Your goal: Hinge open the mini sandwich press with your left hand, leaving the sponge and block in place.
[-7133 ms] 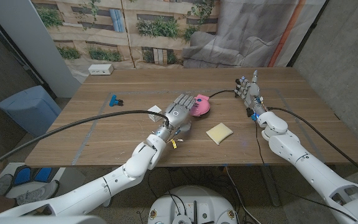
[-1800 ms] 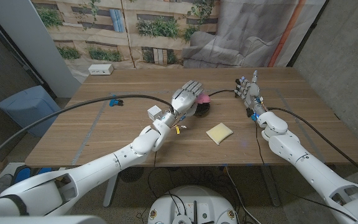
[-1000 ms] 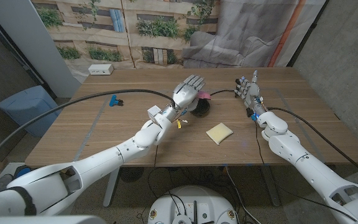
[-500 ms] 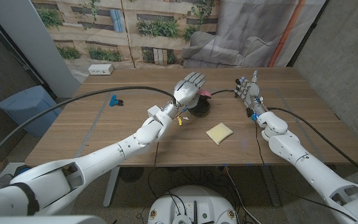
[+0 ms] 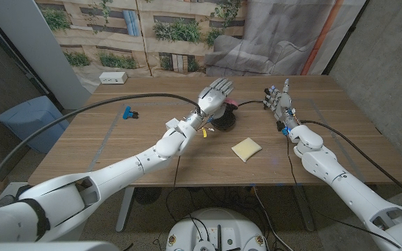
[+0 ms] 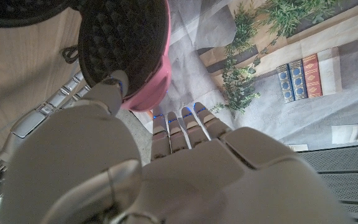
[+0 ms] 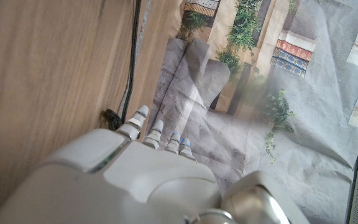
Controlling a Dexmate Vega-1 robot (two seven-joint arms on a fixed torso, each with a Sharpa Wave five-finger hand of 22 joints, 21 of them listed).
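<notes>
Lid [image 6: 143, 68] of sandwich press [image 5: 223, 120] stood nearly upright, left hand [image 5: 212, 95] apparently pushing it open-fingered; best eased back gently, sponge [image 5: 246, 148] untouched.

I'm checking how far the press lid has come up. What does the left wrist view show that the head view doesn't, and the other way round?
Left wrist view alone: the raised pink lid's dark ridged plate, seen close, with a fingertip at its rim.
Head view alone: the yellow sponge and the blue block.
Both: the left hand at the sandwich press.
</notes>
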